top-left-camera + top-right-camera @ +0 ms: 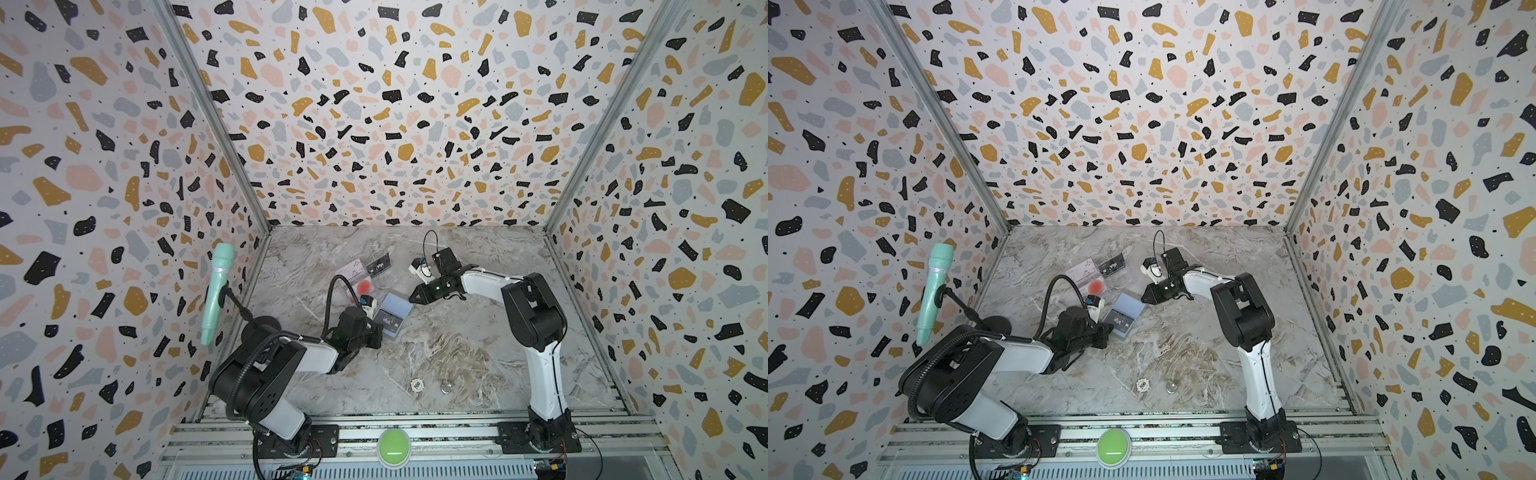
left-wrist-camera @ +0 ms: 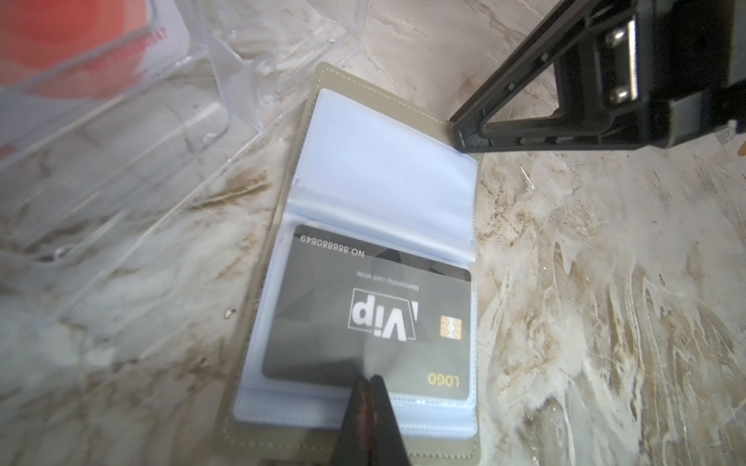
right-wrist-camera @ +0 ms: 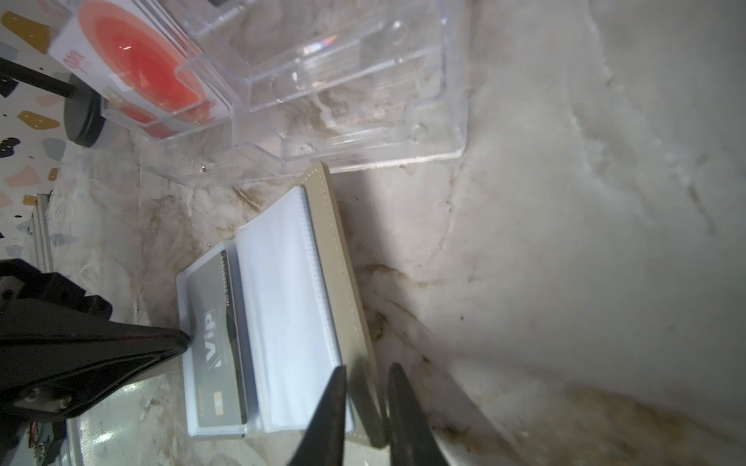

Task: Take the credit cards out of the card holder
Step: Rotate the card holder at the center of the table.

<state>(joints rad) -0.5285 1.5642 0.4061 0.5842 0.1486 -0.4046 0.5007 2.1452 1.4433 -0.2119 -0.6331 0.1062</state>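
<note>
The taupe card holder [image 1: 397,307] [image 1: 1128,305] lies open on the marble, pale blue sleeves up. A black "VIP" credit card [image 2: 363,314] [image 3: 210,343] sits in its near sleeve; the far sleeve [image 2: 383,161] looks empty. My left gripper [image 2: 365,379] [image 1: 380,330] is shut, its tips resting on that card's near edge. My right gripper [image 3: 365,369] [image 1: 411,298] is at the holder's far side, jaws nearly together with the taupe cover's edge [image 3: 355,306] between them. More credit cards stand in the clear tray [image 1: 359,297]: red-circle [image 3: 137,64], pinkish [image 1: 351,268], another black VIP [image 1: 379,265].
The clear tray [image 3: 363,101] touches the holder's far left corner. A mint microphone [image 1: 216,291] on a stand rises at the left wall. Two small round tokens [image 1: 417,385] [image 1: 446,388] lie near the front. A green button [image 1: 393,444] sits on the front rail.
</note>
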